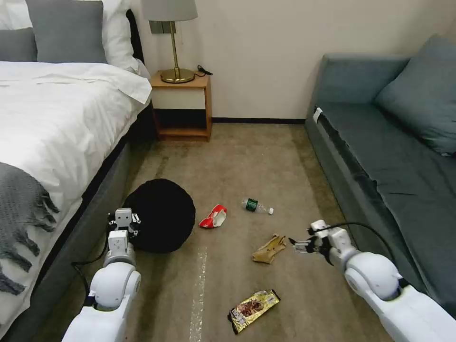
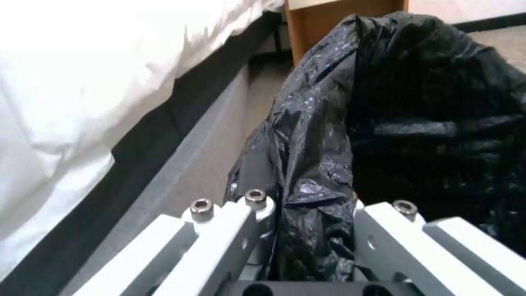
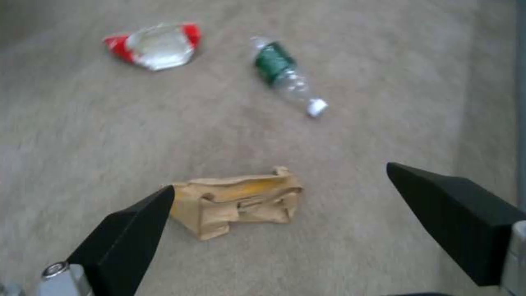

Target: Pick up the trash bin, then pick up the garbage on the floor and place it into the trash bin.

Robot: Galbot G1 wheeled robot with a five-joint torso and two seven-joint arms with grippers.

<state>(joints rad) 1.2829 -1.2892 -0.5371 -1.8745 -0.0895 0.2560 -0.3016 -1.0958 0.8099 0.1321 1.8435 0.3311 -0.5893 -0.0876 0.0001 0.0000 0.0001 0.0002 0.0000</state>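
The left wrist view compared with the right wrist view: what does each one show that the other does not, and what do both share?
Left wrist view alone: the left tool clamped on the trash bin at its black bag rim, beside the bed. Right wrist view alone: the open right tool over the tan scrap, with the bottle and red-and-white wrapper beyond. Both share the carpet floor.

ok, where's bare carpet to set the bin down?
Bare carpet runs between nightstand and sofa. Crowded nearer: red wrapper, bottle, tan scrap by the right pincer, gold wrapper.
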